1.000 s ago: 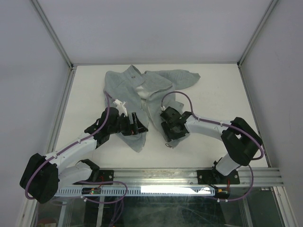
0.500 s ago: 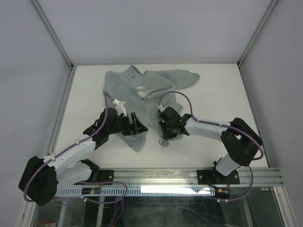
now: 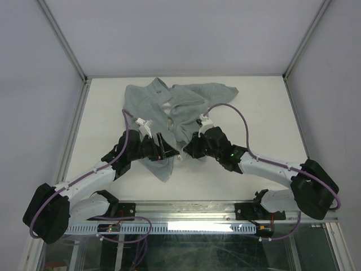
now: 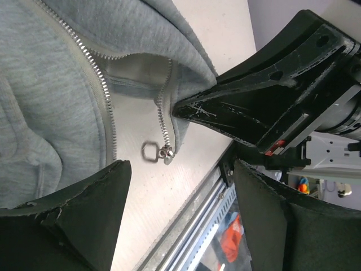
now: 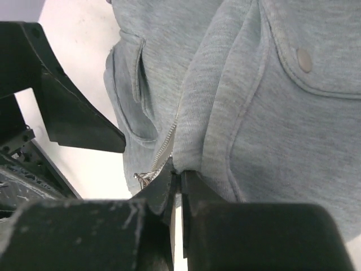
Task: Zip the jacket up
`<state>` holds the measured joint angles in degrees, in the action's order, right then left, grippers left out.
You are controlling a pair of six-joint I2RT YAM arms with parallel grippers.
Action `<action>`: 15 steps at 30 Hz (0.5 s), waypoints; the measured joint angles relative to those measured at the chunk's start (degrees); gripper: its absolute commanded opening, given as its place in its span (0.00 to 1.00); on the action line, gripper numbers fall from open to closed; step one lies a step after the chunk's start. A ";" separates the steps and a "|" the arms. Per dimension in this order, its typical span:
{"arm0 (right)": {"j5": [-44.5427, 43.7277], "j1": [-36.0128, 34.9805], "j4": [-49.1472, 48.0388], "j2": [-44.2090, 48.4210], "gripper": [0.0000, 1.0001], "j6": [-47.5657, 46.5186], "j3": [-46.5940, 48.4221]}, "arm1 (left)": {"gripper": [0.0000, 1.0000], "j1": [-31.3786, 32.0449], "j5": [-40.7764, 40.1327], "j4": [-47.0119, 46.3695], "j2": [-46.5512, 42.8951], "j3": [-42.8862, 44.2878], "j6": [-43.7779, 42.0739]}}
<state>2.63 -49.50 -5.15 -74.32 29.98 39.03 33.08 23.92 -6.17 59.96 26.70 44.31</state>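
The pale grey jacket (image 3: 146, 101) lies rumpled at the middle back of the table, its front open at the bottom. My right gripper (image 3: 189, 151) is shut on the bottom hem of the jacket's right front panel (image 5: 282, 113), right beside the zipper teeth. The small metal zipper pull (image 4: 159, 152) with its ring hangs at the lower end of that teeth row, and also shows in the right wrist view (image 5: 142, 179). My left gripper (image 3: 167, 148) is open, its jaws wide apart, one finger (image 4: 67, 226) lying over the left panel (image 4: 45, 84), close to the right gripper.
The white table (image 3: 265, 113) is boxed in by white walls with metal posts. An aluminium rail (image 3: 225, 209) runs along the near edge, just below the grippers. The jacket's sleeves spread toward the back right.
My right gripper has swung left and slightly back with the hem, bringing the zipper pull close to my left gripper. The left gripper has barely moved.
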 measured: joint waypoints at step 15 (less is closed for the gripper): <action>1.55 0.00 -15.96 3.04 0.00 4.46 -8.15 | 0.72 0.00 0.81 -16.02 4.87 -6.60 12.28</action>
<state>4.19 -49.50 -21.10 -71.29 34.44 30.87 33.08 24.73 -22.20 64.84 20.10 56.60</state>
